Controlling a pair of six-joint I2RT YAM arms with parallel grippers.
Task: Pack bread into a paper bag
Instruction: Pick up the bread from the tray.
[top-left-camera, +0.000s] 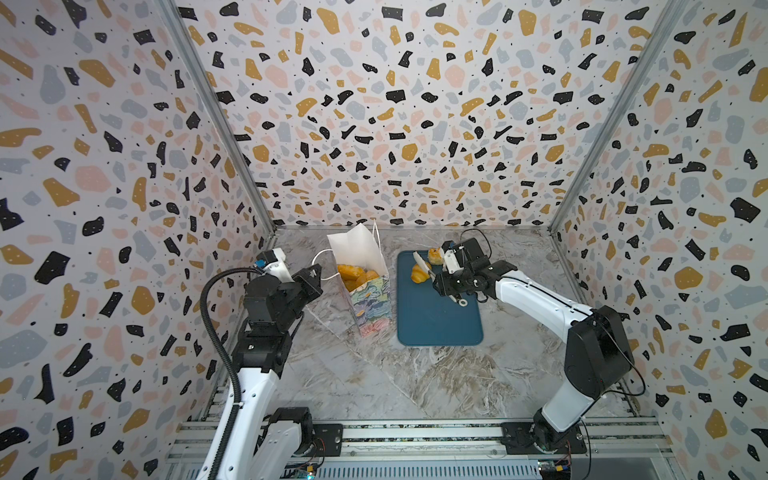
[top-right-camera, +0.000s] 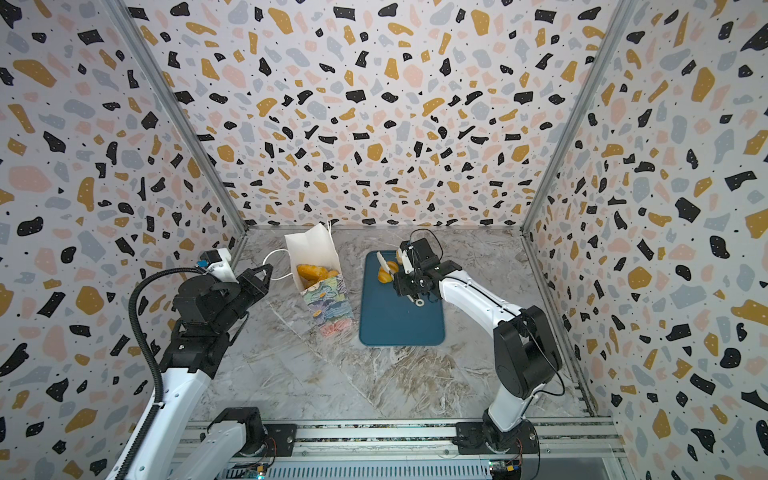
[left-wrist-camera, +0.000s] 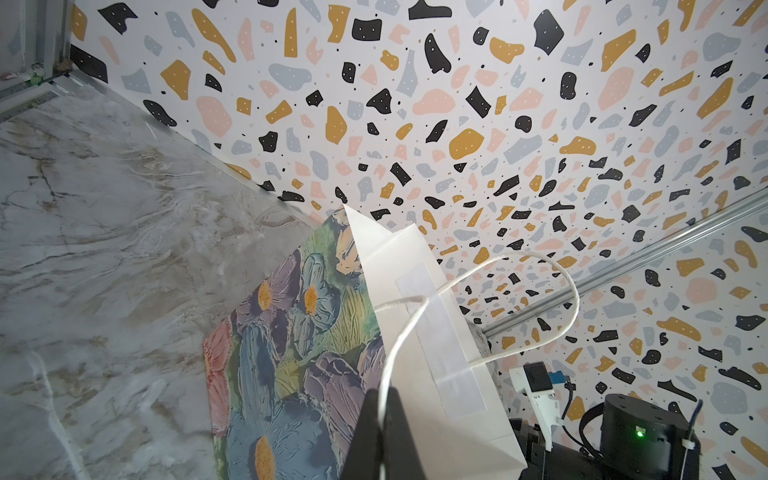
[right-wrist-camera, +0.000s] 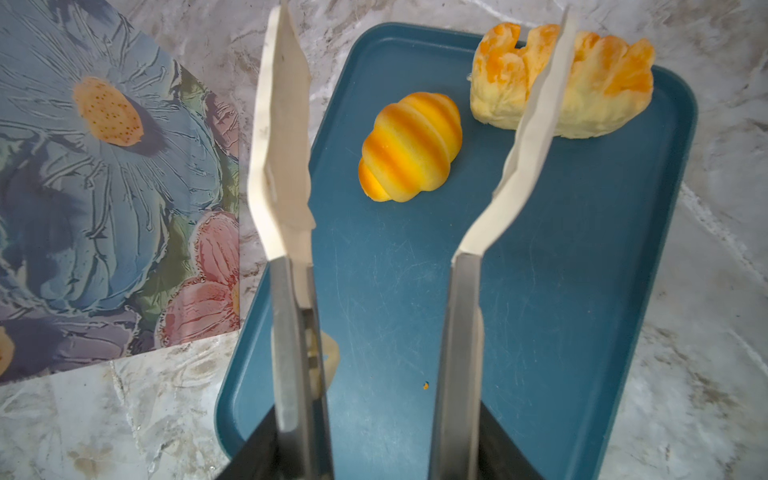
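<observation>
Teal is the colour of the 1 flat tray (top-left-camera: 436, 320) in the middle of both top views. It lies on the marble table (top-left-camera: 374, 374). 2 breads sit at the upper end of the tray: 1 striped roll (right-wrist-camera: 409, 147) and 1 pale crumbly piece (right-wrist-camera: 611, 83). They are near each other but not touching.

My right gripper (right-wrist-camera: 378, 457) is squeezed around 1 pair of tongs (right-wrist-camera: 465, 332) at the bottom of the right wrist view. The 2 white tips (right-wrist-camera: 284, 145) of the tongs stand wide apart. The striped roll sits up ahead, in the gap between them. 1 tip crosses in front of the crumbly piece, and I cannot tell if it touches.

The 1 paper bag (top-left-camera: 368, 307) stands just left of the tray, open at the top, with a thin strip of marble between them. Some golden bread (top-left-camera: 357, 276) lies inside its white mouth. I cannot count those pieces.

My left gripper (left-wrist-camera: 380, 399) is pinched tight on 1 white cord handle (left-wrist-camera: 577, 299) of the bag, at the lower middle of the left wrist view. In both top views this gripper is just left of the bag.
</observation>
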